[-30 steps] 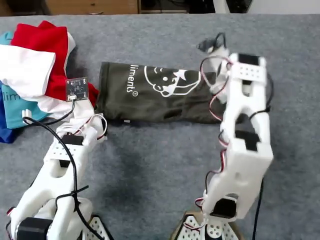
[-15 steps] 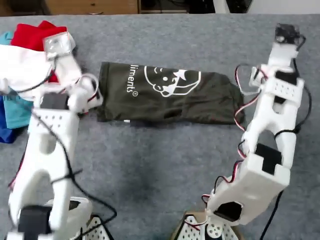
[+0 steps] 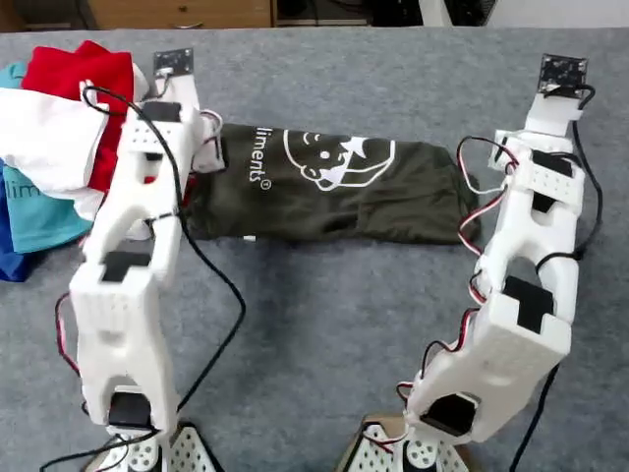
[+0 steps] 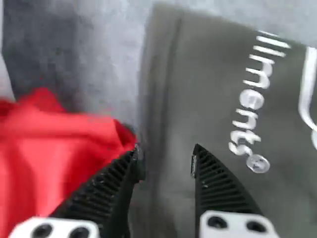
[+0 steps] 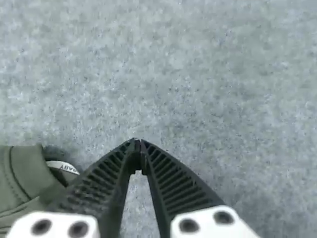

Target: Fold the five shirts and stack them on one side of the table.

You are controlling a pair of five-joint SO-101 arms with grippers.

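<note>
A dark olive shirt (image 3: 334, 192) with white print lies folded into a long band across the middle of the table. My left gripper (image 4: 166, 156) stands open just above its left end (image 4: 223, 89), with one finger at the border of a red shirt (image 4: 49, 158). My right gripper (image 5: 137, 148) is shut on nothing, over bare carpet just past the olive shirt's collar end (image 5: 20, 173), where a small label (image 5: 62, 168) shows. A heap of loose shirts sits at the far left: red (image 3: 84, 74), white (image 3: 44, 138), teal (image 3: 34, 211) and blue (image 3: 8, 256).
The table is covered in grey carpet (image 3: 324, 324). The left arm (image 3: 147, 197) stretches along the heap's inner side. Along the olive shirt's right end runs the right arm (image 3: 531, 216). Open carpet lies in front of the olive shirt and behind it.
The left arm swung farther back, up to the olive shirt's far left end. The right arm moved off the shirt's right end, outward and farther back.
</note>
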